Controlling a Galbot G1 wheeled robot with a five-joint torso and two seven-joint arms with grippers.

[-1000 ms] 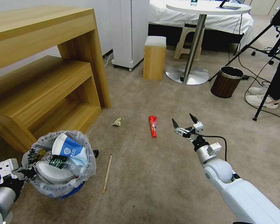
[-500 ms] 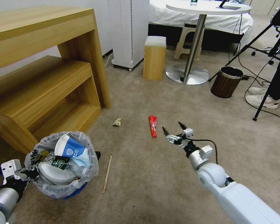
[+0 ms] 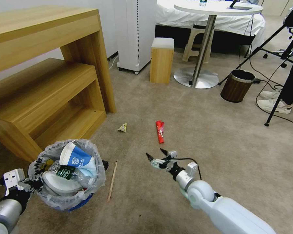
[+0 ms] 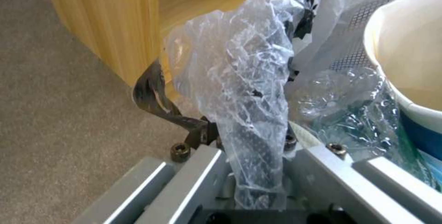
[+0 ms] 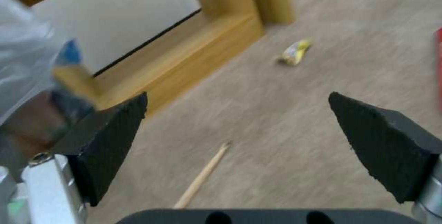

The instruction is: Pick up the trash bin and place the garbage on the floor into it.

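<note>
The left tool (image 3: pixel 29 186) grips the trash bin (image 3: pixel 68 174) by its near rim, clenched on the bag-covered edge; in the left wrist view the crinkled liner (image 4: pixel 239 89) is bunched between the fingers and one dark finger (image 4: pixel 156 103) curves outside it. Held this way the bin sits low at about 8 o'clock in the head view, mouth up, so more litter can be dropped in; I cannot tell whether its base rests on the floor (image 3: pixel 185 110). It already carries a blue-white paper cup (image 3: pixel 77 158), a white slipper (image 3: pixel 60 183) and a green-label bottle (image 3: pixel 65 171). The right tool (image 3: pixel 157 155) hovers near the centre, released, its two black fingers (image 5: pixel 110 137) spread wide with nothing between them. It points between 10 and 11 o'clock; the wooden stick (image 3: pixel 112 180) lies at 8 o'clock from it, beside the bin, probably the next piece to collect. A red packet (image 3: pixel 159 131) lies at 12 o'clock from it, and a crumpled yellow wrapper (image 3: pixel 122 127) farther toward 11 o'clock.
</note>
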